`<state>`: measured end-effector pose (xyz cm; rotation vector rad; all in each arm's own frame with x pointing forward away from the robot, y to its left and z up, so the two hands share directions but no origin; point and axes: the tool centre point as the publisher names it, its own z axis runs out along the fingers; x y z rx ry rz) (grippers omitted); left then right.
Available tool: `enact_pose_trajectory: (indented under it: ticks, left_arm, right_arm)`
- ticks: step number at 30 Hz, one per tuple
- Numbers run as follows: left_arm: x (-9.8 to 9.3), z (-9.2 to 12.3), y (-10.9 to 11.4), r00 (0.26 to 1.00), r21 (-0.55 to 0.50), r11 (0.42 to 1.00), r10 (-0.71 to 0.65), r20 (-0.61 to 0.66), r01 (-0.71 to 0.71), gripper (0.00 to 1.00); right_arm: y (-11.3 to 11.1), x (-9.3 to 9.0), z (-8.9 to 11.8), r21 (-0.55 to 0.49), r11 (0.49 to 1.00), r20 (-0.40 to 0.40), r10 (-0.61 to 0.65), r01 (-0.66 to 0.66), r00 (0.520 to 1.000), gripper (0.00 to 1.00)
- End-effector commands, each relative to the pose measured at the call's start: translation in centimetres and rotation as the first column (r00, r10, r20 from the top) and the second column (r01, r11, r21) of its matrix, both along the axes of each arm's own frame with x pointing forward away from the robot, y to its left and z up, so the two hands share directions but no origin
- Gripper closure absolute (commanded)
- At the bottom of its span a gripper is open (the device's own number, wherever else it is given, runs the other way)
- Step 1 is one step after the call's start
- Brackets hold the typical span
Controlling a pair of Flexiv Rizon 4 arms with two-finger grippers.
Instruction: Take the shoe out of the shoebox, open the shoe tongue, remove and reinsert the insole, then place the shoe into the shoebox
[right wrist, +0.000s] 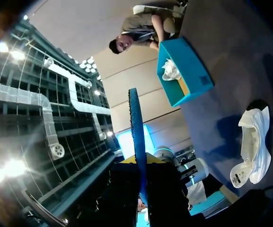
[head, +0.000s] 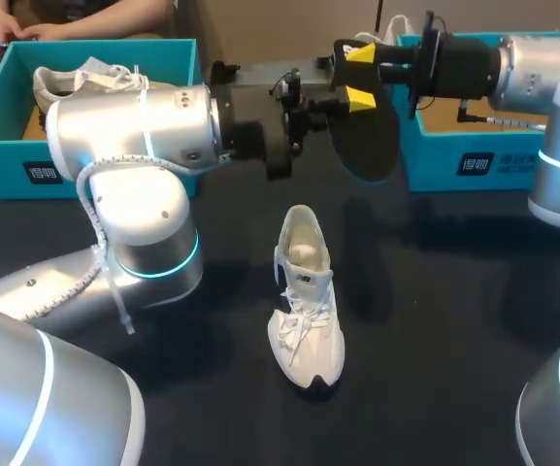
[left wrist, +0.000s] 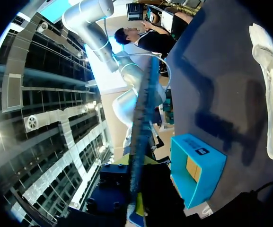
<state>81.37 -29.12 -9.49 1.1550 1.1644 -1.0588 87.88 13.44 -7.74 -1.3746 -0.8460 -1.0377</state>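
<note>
My left hand (head: 294, 112) hangs above the dark table (head: 435, 320), at the edge of the insole, and I cannot tell whether it grips. The white lace-up sneaker (head: 304, 301) stands on the table at the middle. Above it, my right hand (head: 360, 76) is clamped on the dark oval insole (head: 367, 146).

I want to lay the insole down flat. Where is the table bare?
Bare table lies right of the shoe, in front of the right shoebox. Crowded: left of the shoe, under the left arm, and around the held insole.
</note>
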Motion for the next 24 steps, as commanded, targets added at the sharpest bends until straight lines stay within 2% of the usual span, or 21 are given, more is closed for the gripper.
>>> enact_pose_trajectory:
  ticks: [1, 5, 6, 7, 10, 15, 24]
  left_arm:
    - [0.0, -0.1, 0.3, 1.0, -0.003, 1.0, -0.001, -0.006, 0.001, 1.0]
    - [-0.1, 0.2, 0.8, 1.0, -0.015, 1.0, -0.001, -0.014, 0.001, 1.0]
    - [-0.2, 0.3, 1.0, 1.0, -0.02, 1.0, -0.003, -0.016, 0.003, 1.0]
    - [-0.3, 0.4, 1.1, 1.0, -0.022, 1.0, -0.004, -0.017, 0.004, 1.0]
    - [-0.6, 0.8, 2.1, 0.999, -0.036, 0.999, -0.017, -0.031, 0.016, 1.0]
    - [-1.1, 1.5, 3.6, 0.999, -0.051, 0.998, -0.031, -0.035, 0.03, 1.0]
    - [-1.4, 2.1, 6.4, 0.997, -0.061, 0.997, -0.046, -0.057, 0.042, 1.0]
  right_arm:
    - [0.1, -0.2, -0.1, -0.002, 1.0, -0.002, -0.008, 0.008, 1.0, 1.0]
    - [-0.1, -0.3, 0.0, -0.022, 1.0, 0.006, -0.009, 0.01, 1.0, 1.0]
    - [-0.2, -0.4, 0.0, -0.031, 0.999, 0.025, -0.013, 0.014, 1.0, 0.32]
    - [-0.3, -0.5, 0.1, -0.04, 0.999, 0.038, -0.015, 0.017, 0.999, 0.0]
    - [-0.7, -1.0, 0.7, -0.066, 0.998, 0.135, -0.006, 0.016, 0.991, 0.0]
    - [-1.6, -2.2, 0.7, -0.071, 0.997, 0.221, -0.011, 0.027, 0.975, 0.0]
    - [-3.2, -4.7, 0.1, -0.135, 0.99, 0.28, 0.006, 0.034, 0.96, 0.0]
